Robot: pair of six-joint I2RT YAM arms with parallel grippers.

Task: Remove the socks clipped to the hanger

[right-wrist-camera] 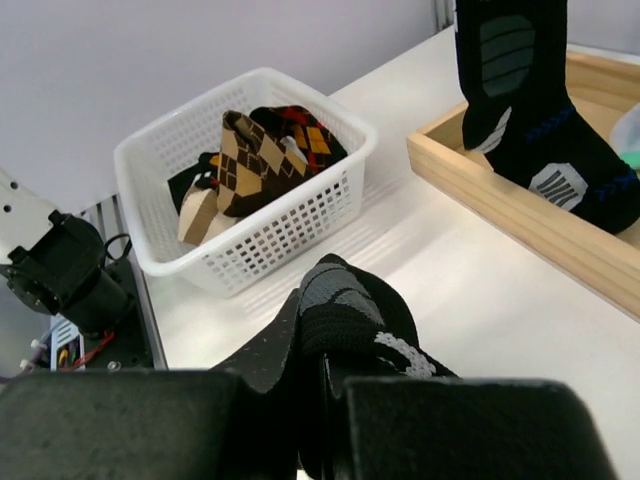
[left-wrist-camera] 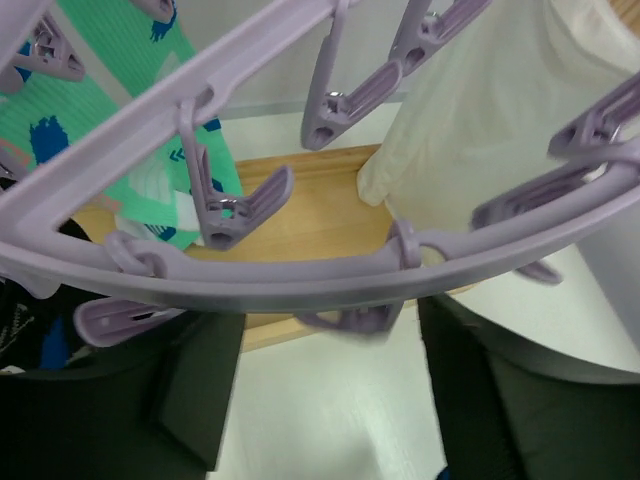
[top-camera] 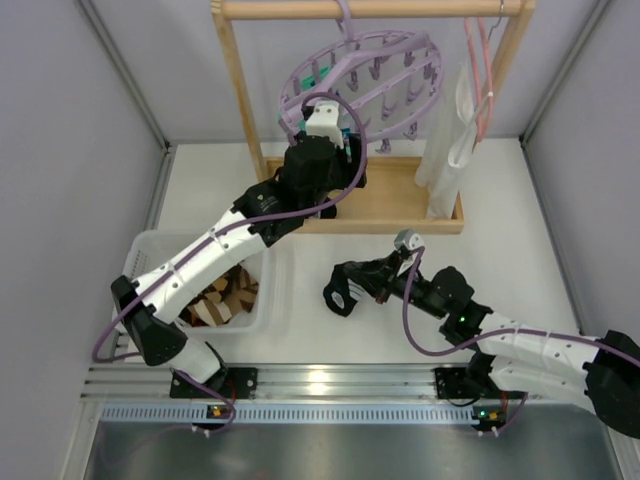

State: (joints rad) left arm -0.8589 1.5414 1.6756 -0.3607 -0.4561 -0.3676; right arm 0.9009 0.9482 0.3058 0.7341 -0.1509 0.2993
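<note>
The lavender hanger (top-camera: 372, 70) hangs by its hook from the wooden rail. My left gripper (top-camera: 328, 118) is raised right under its ring (left-wrist-camera: 300, 275), open and empty, with the ring across the gap between the fingers (left-wrist-camera: 200, 390). A teal-and-white sock (left-wrist-camera: 95, 120) is clipped at the upper left, with a dark sock (left-wrist-camera: 30, 335) beside it. A black sock with blue marks (right-wrist-camera: 535, 110) hangs over the wooden base. My right gripper (right-wrist-camera: 345, 400) is shut on a black-and-grey sock (right-wrist-camera: 350, 310) low over the table, and it also shows in the top view (top-camera: 340, 296).
A white basket (top-camera: 150, 245) at the left holds brown argyle and striped socks (right-wrist-camera: 265, 150). The wooden rack base (top-camera: 400, 205) stands behind. A long white cloth (top-camera: 448, 140) and a thin pink hanger (top-camera: 480, 70) hang at the right of the rail.
</note>
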